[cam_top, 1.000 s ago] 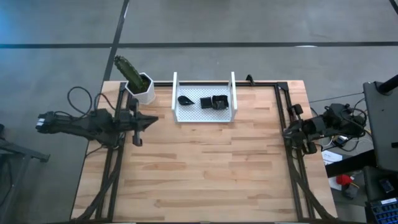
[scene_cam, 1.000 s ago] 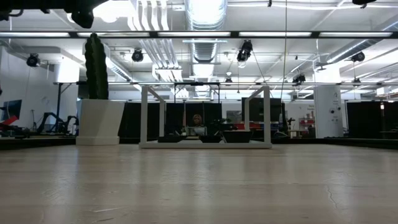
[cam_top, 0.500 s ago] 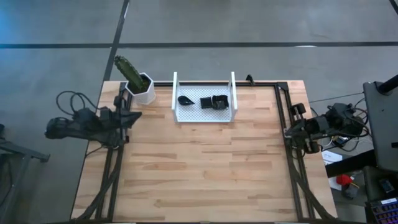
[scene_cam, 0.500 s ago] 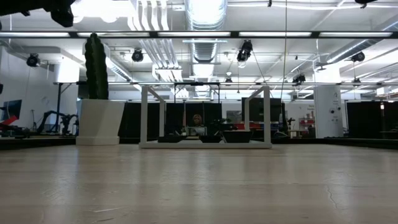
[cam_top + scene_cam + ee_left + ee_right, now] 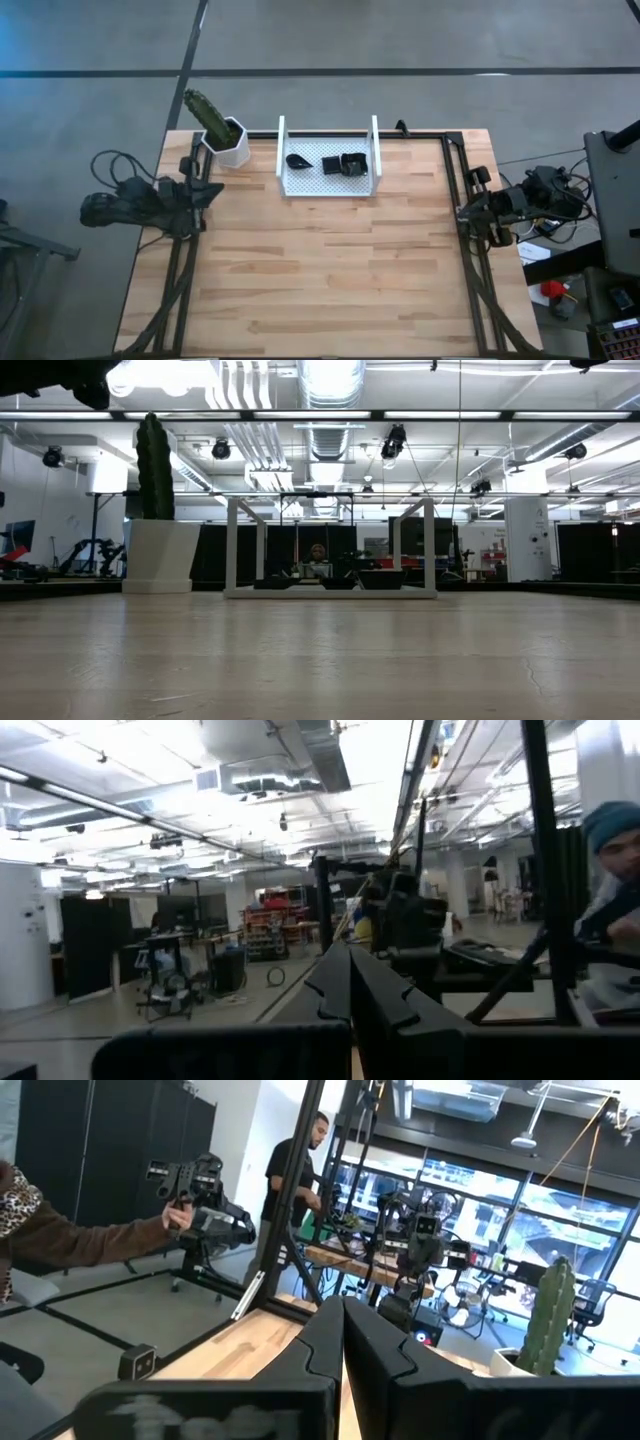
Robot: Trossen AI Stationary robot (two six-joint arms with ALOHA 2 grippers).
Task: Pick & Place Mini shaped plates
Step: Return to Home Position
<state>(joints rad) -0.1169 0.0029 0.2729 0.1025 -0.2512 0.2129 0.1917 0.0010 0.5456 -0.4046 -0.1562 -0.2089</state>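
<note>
Three small dark plates lie in the white perforated tray at the table's far middle; the low view shows them as low dark shapes on the tray floor. My left gripper is shut and empty at the table's left edge, well left of the tray. My right gripper is shut and empty at the table's right edge. Both wrist views show their fingers closed together, the left and the right, raised above the table.
A white pot with a green cactus stands at the far left corner, close to my left gripper. Black frame rails run along both table sides. People stand in the room beyond the table. Bare wood lies in the table's middle and near part.
My left arm has drawn back toward the table's left edge, away from the tray, its gripper staying shut. The plates and tray have kept still.
</note>
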